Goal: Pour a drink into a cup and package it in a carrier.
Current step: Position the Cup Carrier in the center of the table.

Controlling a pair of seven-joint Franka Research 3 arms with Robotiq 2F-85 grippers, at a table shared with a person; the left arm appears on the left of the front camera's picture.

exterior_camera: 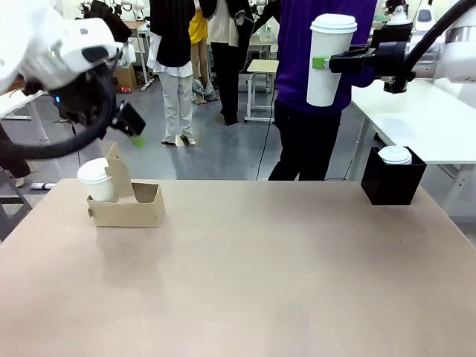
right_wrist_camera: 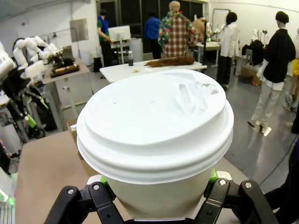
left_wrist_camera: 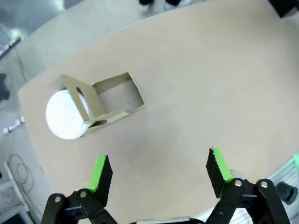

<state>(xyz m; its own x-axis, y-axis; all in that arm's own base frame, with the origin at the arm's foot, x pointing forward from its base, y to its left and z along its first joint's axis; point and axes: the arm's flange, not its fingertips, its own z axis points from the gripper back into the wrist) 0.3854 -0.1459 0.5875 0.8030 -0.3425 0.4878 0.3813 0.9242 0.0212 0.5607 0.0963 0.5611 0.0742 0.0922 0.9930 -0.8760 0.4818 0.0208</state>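
Packaging step: the right gripper [exterior_camera: 324, 64] grasps the lidded cup [exterior_camera: 332, 37] high at far right. I judge it must next go into the carrier [exterior_camera: 141, 212]'s free pocket. The left gripper [left_wrist_camera: 159, 177] is released.

In the right wrist view the cup [right_wrist_camera: 159, 198] hides mostly under its own lid [right_wrist_camera: 154, 121], which covers the pads [right_wrist_camera: 213, 175] of the right gripper [right_wrist_camera: 159, 181] bar green slivers. In the front view the handle of the carrier [exterior_camera: 141, 212] masks part of a second cup [exterior_camera: 94, 178], the black box [exterior_camera: 392, 187] conceals all but a white top [exterior_camera: 395, 155], and the left gripper [exterior_camera: 132, 128] sits partly behind its cable
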